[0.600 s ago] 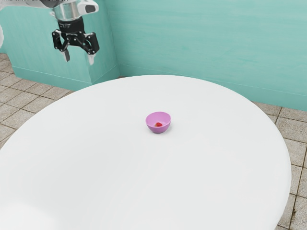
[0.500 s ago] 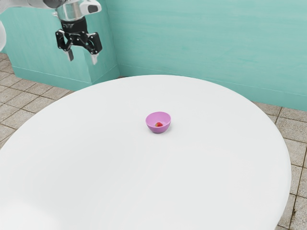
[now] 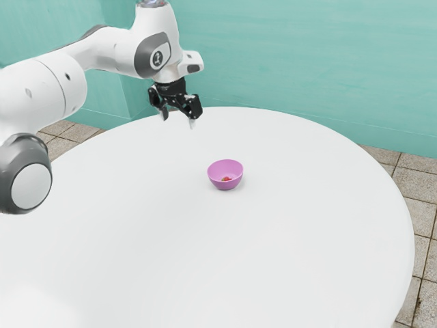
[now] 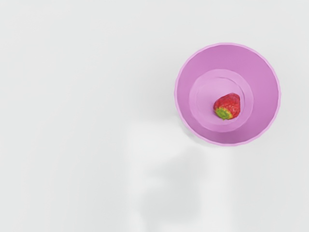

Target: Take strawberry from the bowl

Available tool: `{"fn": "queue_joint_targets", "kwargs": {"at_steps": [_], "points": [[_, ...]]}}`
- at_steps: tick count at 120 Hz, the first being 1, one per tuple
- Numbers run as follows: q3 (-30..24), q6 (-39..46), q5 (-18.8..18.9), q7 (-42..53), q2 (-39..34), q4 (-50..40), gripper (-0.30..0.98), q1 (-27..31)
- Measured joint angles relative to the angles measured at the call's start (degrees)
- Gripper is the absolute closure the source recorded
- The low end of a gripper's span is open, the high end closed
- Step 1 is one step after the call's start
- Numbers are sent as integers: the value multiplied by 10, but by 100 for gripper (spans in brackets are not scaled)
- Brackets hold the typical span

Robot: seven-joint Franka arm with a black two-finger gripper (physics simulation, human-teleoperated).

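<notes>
Strawberry sits in the bowl near the exterior view's centre; the hand, fingers apart, has swung closer from upper left, so the grasp seems still to come.

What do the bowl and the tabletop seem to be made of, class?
Bowl: probably plastic, smooth with a soft sheen, judging by its even pink colour and thin rim. Tabletop: perhaps laminate or painted wood, plain white without grain.
</notes>
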Motion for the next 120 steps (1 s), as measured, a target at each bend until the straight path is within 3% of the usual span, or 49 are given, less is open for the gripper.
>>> {"fn": "queue_joint_targets", "kwargs": {"at_steps": [15,37,57,83,120], "points": [[-8,55,-5,24,46,27,0,0],[-12,92,-21,50,52,1,0,-3],[8,101,-69,71,57,-25,0,-5],[-33,105,-90,153,149,84,0,10],[-47,119,-93,255,213,120,0,16]]}}
